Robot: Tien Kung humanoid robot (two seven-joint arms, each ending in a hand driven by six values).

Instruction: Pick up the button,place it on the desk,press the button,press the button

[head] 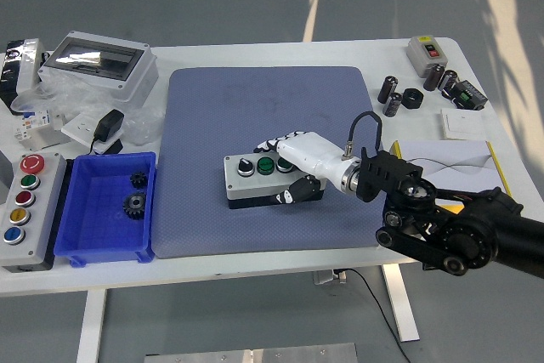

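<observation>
Lying across the middle of the table (pixel 255 50): a mat (pixel 255 108), bearing the button box (pixel 259 180) near its middle, slightly toward the near side, with the right hand (pixel 293 163) reaching in from the right and resting over the box's right end. Sitting left of the mat: a bin (pixel 85 244) holding two gears (pixel 134 193), a second button box (pixel 25 201) further left at the table's edge, and an enclosure (pixel 98 61) and an adapter (pixel 108 129) behind them. Lying right of the mat: a booklet (pixel 450 159), a small switch box (pixel 425 51) at the far corner, and several cylinders (pixel 391 95) near it.
</observation>
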